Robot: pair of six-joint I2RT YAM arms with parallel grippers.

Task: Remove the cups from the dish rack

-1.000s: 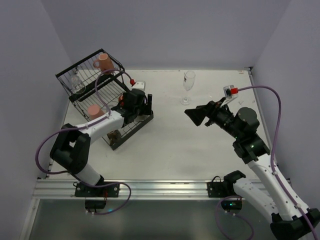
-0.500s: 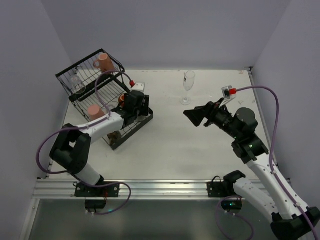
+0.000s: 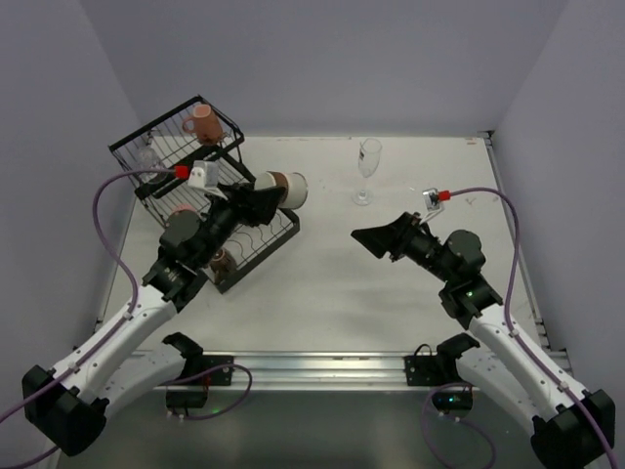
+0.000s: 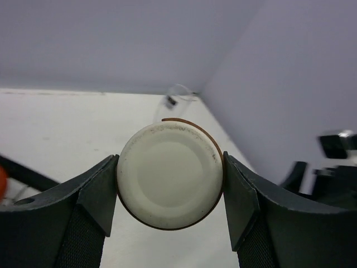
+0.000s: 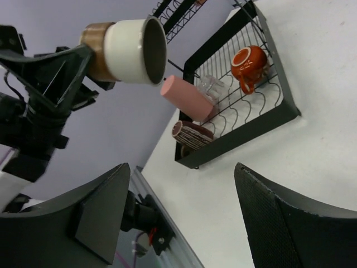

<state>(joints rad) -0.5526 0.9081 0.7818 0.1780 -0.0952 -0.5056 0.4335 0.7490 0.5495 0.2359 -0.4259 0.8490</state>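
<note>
My left gripper (image 3: 264, 197) is shut on a brown cup with a cream rim and base (image 3: 285, 188) and holds it in the air above the right corner of the black dish rack (image 3: 283, 234). In the left wrist view the cup's cream base (image 4: 170, 174) fills the gap between the fingers (image 4: 97, 192). A pink mug (image 3: 203, 124) sits on the raised basket. In the right wrist view the tray (image 5: 279, 114) holds an orange-red mug (image 5: 249, 62), a salmon tumbler (image 5: 187, 98), a clear glass (image 5: 211, 87) and a striped brown cup (image 5: 193, 134). My right gripper (image 3: 376, 239) is open and empty over the table.
A clear stemmed glass (image 3: 368, 166) stands upright on the white table at the back centre, beyond my right gripper. The walls close in at the left, back and right. The metal rail (image 3: 322, 366) with the arm bases runs along the near edge.
My left arm has drawn back out of the rack and risen, lifting the brown and cream cup clear of the tray. My right gripper has shifted slightly nearer and left.
</note>
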